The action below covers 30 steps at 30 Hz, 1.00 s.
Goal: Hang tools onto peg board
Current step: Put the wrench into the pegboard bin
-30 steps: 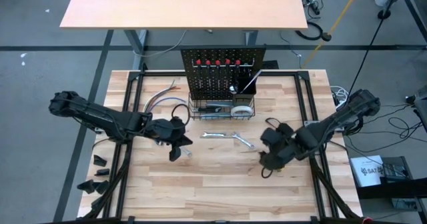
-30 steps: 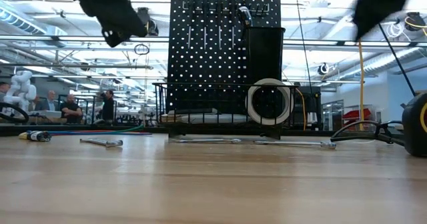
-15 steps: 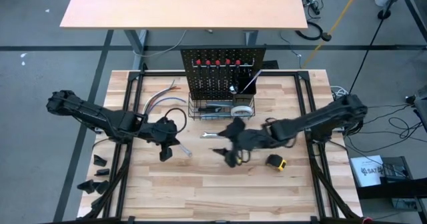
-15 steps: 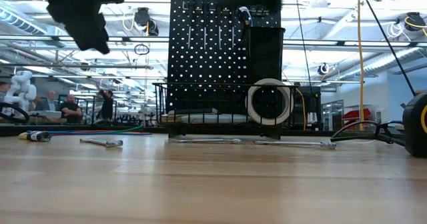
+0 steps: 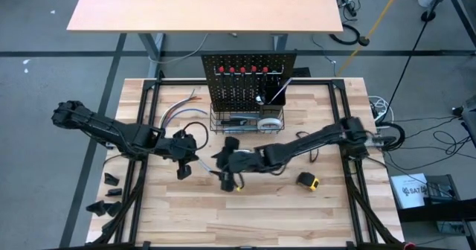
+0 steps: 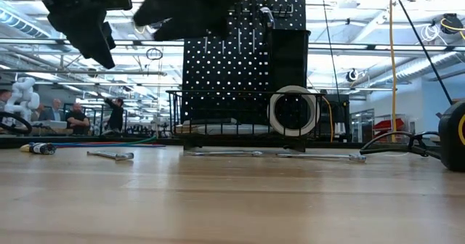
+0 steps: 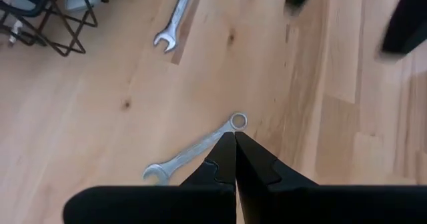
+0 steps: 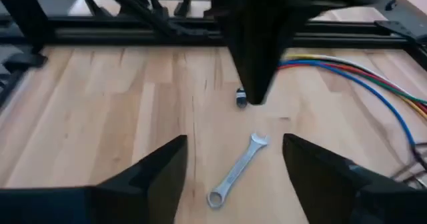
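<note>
**Inspection: wrench on table, both arms over it**

Surroundings: peg board [image 5: 249, 79] stood upright at table's far edge, w/ red-handled screwdrivers [image 5: 242, 70] hung along top; wire basket [image 5: 248, 122] at its base held white tape roll [image 5: 270, 120]; two more wrenches [image 6: 221, 153] lay in front of basket; yellow-black tape measure [image 5: 307, 181] lay apart on boards; coloured cables [image 8: 347, 74] ran along far side. Left gripper [image 7: 235, 159] hung directly over small wrench [image 7: 193, 151], fingers pressed together, holding nothing; it stood between right gripper and the far rail in right wrist view.

Task item: small wrench lay flat on boards betw. the two arms, long axis diagonal; ring end [image 7: 238, 122] just past left fingertips, open end [image 7: 154, 173] away from it.

Right gripper [image 8: 233, 164] reached across from right, fingers apart w/ wrench seen between them, not touching; nothing held.

Surface: pale wood plank table [image 5: 186, 213], black frame rails. Room: open workshop, people seated far off [image 6: 65, 113].
</note>
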Tool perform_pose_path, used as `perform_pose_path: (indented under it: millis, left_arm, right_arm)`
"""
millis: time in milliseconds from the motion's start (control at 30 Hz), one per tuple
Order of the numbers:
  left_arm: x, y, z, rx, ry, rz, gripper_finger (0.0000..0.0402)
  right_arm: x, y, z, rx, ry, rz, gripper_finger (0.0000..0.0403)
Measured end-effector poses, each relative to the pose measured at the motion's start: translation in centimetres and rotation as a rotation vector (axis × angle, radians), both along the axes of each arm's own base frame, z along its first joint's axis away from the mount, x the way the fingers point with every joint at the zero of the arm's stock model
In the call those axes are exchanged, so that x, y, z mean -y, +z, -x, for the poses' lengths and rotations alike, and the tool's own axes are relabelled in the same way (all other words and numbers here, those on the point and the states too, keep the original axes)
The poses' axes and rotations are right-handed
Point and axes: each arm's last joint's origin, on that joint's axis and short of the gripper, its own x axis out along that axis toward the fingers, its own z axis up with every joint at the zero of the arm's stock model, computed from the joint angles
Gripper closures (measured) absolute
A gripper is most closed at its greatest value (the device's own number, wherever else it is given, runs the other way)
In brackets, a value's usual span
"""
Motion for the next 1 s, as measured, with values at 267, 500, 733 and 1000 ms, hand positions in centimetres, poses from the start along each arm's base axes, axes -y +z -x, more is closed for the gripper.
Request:
perform_pose_path:
  millis: [267,500,733,1000]
  left_arm:
    - [-1.7,1.0,2.7,0.092,0.178,-0.049,0.0402]
    - [-2.5,-0.6,4.6,0.202,0.275,0.073,0.0402]
    - [-2.6,-1.9,4.8,0.189,0.278,0.071,0.0402]
    - [-2.6,-2.5,4.3,0.16,0.287,0.033,0.0366]
  right_arm:
    - [1.1,-2.8,-3.9,-0.029,-0.003,-0.021,0.0324]
    - [0.1,-5.4,-5.9,-0.048,-0.001,-0.03,0.0395]
    - [-0.4,-7.8,-5.7,-0.121,-0.105,-0.049,0.0402]
    - [-1.0,-10.3,-5.6,-0.177,-0.131,-0.093,0.0402]
